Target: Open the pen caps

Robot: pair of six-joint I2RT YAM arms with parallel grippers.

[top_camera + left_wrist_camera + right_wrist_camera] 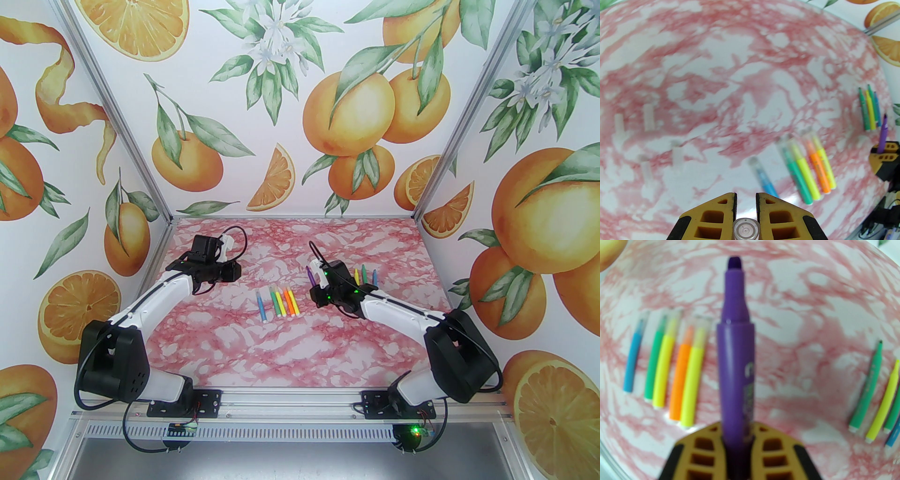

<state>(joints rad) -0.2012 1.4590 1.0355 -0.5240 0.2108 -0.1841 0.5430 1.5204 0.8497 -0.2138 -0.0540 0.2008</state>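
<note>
The five capped pens (277, 302) lie nearest, in a row mid-surface (300, 356), clear caps pointing far. Just right of them the right fingers (717, 427) pinch the purple pen (736, 361) by its barrel, its tip bare. Four uncapped pens (363, 275) lie just beyond that arm. Farther off on the left, the left fingers (734, 199) are pressed on a clear cap (745, 228), with loose caps (648, 117) scattered on the left.

I judge this pen done and both pieces awaiting set-down: the pen beside the uncapped group, the cap among the loose ones, then the row. Open surface separates the groups. The left arm works closest to the far-left corner, so its swing has least room.
</note>
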